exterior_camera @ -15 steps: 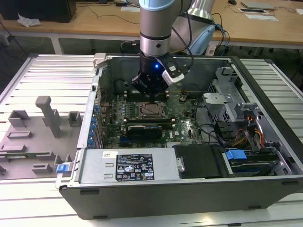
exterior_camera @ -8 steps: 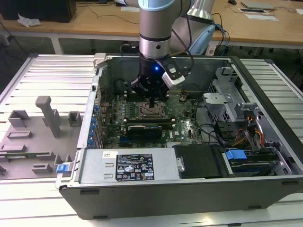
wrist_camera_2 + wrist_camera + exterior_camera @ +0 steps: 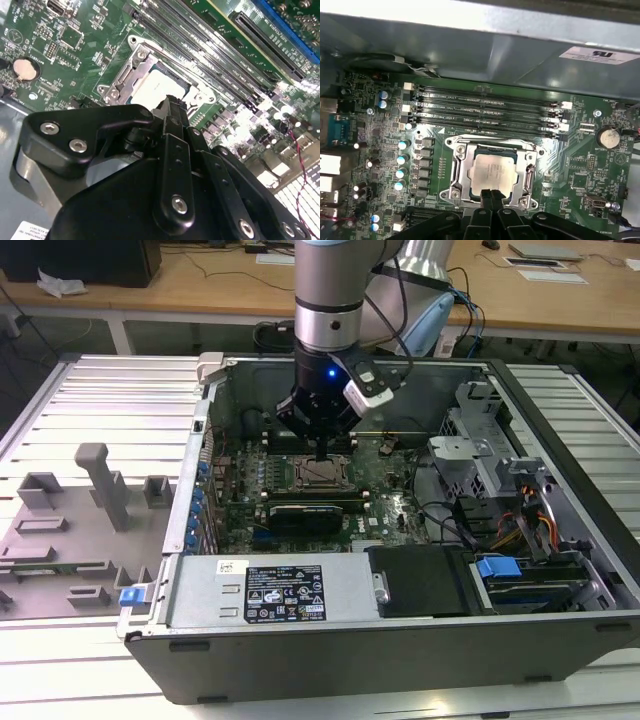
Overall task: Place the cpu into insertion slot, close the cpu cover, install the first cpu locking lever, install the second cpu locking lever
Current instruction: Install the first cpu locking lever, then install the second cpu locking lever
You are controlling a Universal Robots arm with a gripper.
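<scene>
The cpu (image 3: 492, 172) sits flat in the insertion slot on the green motherboard (image 3: 380, 165), its silver top facing up. The silvery cpu cover (image 3: 461, 170) lies closed around it, framing the chip. The slot itself is mostly hidden under both. My gripper (image 3: 490, 196) hangs just above the cpu, with its black fingertips pressed together and nothing between them. In the second wrist view the gripper (image 3: 171, 106) overlaps one corner of the cpu (image 3: 150, 85) and cover (image 3: 122, 75). In the exterior view the gripper (image 3: 320, 452) is right over the cpu (image 3: 322, 475).
Several black memory slots (image 3: 490, 107) run beside the socket, with a coin battery (image 3: 607, 137) nearby. The case's metal wall (image 3: 470, 35) rises behind. A power supply (image 3: 285, 592) and drive cage (image 3: 520, 510) crowd the case. Grey fixtures (image 3: 100, 485) stand at the exterior view's left.
</scene>
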